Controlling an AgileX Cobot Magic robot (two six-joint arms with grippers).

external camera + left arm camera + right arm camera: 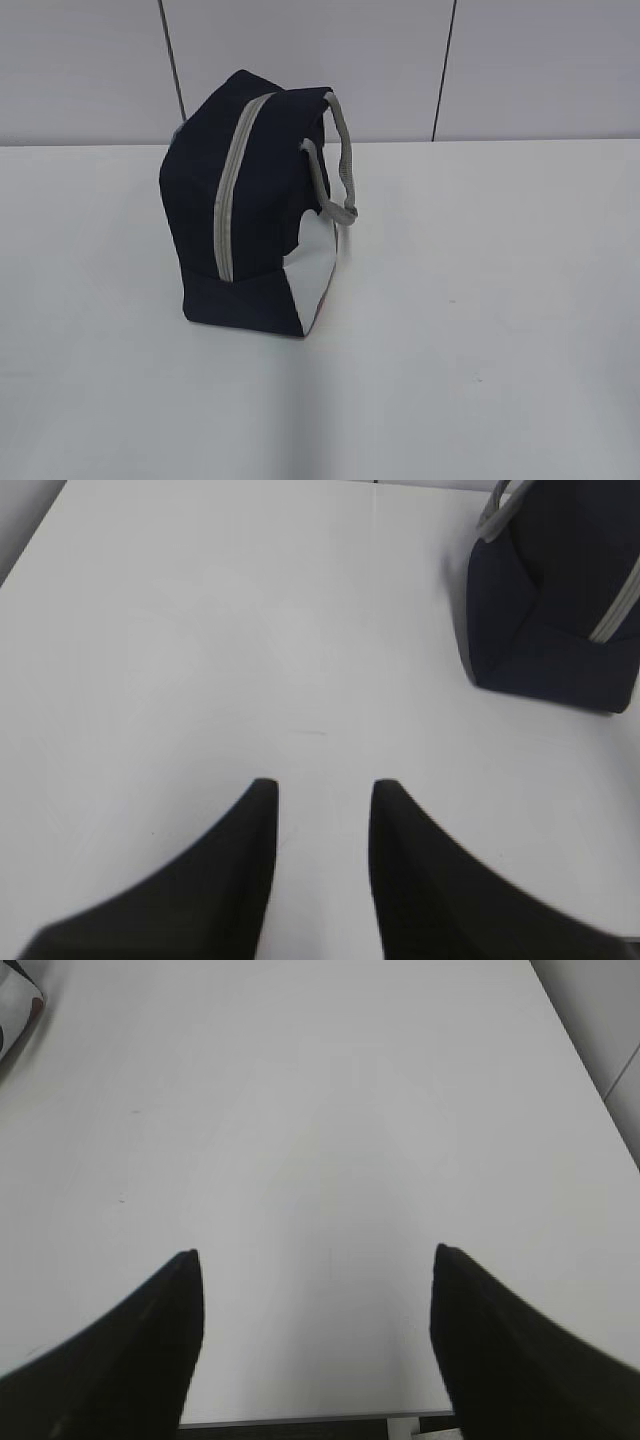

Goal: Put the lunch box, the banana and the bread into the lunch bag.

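Observation:
The dark navy lunch bag [250,205] stands on the white table [480,300], left of centre. Its grey zipper [232,190] runs down the side facing me and looks closed, its grey strap handles [340,160] hang at the right and a white side panel [315,275] faces right. The bag also shows at the upper right of the left wrist view [555,600], and one corner at the top left of the right wrist view [18,1005]. The lunch box, banana and bread are out of view. My left gripper [322,785] is open and empty above bare table. My right gripper [315,1255] is open wide and empty near the table's front edge.
A pale panelled wall [400,60] stands behind the table. The table's front edge [320,1420] runs just below my right gripper. Neither arm shows in the exterior view.

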